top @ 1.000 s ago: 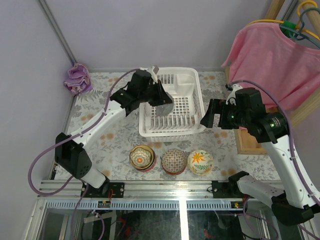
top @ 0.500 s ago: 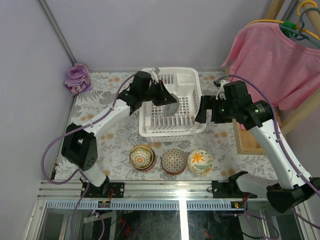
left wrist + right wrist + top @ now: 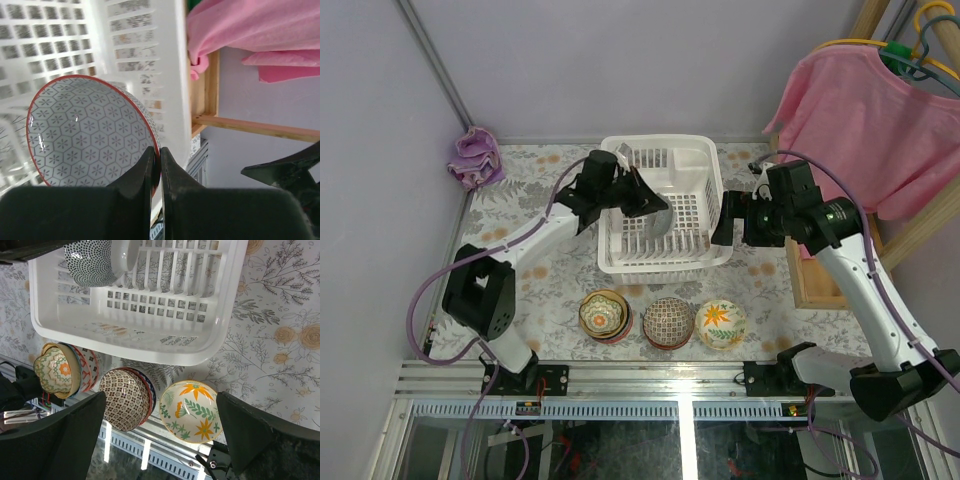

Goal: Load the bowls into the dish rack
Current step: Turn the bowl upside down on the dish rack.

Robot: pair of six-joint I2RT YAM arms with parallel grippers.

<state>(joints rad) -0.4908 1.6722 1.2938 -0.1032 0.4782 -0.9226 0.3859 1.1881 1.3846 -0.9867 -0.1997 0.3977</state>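
— L claw is pinched tight on the rim of the red-edged bowl, one finger inside, one out.
— Where's that bowl?
— Centre of the top view, up on edge inside the dish rack, left half, by the ribs. Touching the base? Can't tell.
— And the R claw?
— Wide open, nothing in it, hanging just outside the rack's right wall.
— Rest of the bowls?
— Row across the lower middle of the top view, on the floral table, in front of the rack. Yellow-green stack on the left, lattice-patterned stack in the middle, orange-flower bowl on the right. All apart from the rack.
— Bkgd?
— Pink shirt upper right, purple cloth upper left.
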